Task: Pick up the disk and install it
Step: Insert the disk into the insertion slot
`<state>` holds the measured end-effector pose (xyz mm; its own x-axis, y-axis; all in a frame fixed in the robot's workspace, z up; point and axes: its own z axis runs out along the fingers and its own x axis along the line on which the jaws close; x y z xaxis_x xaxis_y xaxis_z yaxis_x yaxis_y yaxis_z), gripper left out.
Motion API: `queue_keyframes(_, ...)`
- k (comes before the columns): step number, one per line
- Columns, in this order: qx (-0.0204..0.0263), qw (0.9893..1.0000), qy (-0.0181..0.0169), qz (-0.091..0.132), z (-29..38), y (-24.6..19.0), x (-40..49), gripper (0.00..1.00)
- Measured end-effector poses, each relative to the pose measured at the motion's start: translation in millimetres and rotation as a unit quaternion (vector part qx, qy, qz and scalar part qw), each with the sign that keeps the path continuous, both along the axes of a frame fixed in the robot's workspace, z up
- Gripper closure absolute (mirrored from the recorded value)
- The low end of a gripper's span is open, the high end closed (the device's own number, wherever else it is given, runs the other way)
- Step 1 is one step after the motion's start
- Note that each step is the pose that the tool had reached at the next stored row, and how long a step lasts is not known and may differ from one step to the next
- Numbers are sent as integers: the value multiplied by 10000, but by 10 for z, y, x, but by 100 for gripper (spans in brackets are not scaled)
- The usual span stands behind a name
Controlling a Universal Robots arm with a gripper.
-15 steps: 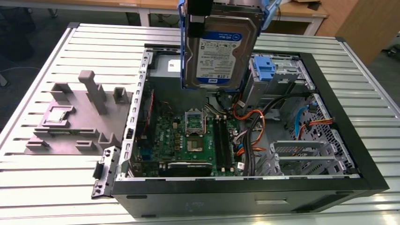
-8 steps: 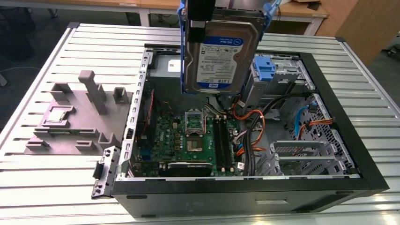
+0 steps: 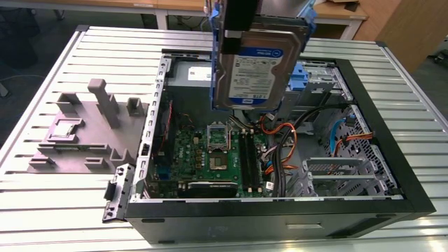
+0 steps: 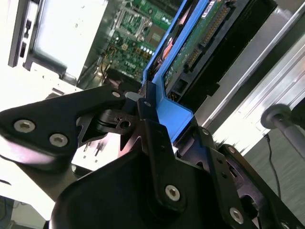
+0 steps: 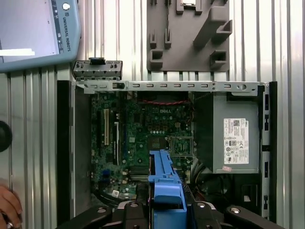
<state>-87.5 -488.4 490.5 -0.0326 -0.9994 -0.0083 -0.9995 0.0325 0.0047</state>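
The disk (image 3: 256, 68) hangs upright above the open computer case (image 3: 392, 173), its white-and-blue label facing the exterior camera and blue carrier rails along its edges. My gripper (image 3: 240, 21) comes down from above and is shut on the disk's upper end. In the second wrist view the black fingers (image 4: 143, 129) clamp the blue rail (image 4: 169, 107), with the disk's green circuit board (image 4: 198, 40) beyond. The first wrist view looks down past the blue rail (image 5: 164, 183) onto the motherboard (image 5: 143, 138) well below the disk.
A grey power supply box (image 5: 236, 138) sits in one corner of the case. Metal drive cages (image 3: 343, 176) and orange cables (image 3: 287, 142) fill the exterior view's right side. A grey fixture block (image 3: 87, 131) lies beside the case. A pendant (image 5: 33, 33) and a hand (image 5: 8, 206) are nearby.
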Motion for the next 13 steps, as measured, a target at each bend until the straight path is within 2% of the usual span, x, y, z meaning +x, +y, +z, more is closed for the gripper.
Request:
queue_keyframes(3, 0, 10000, 0, 1, -4, -1, 109, 63)
queue_keyframes(6, -1, 10000, 0, 0, -6, -22, 146, 63)
queue_keyframes(8, 0, 10000, 0, 0, -10, -59, 154, 63)
queue_keyframes(13, 1, 10000, -6, 0, -27, -185, 155, 63)
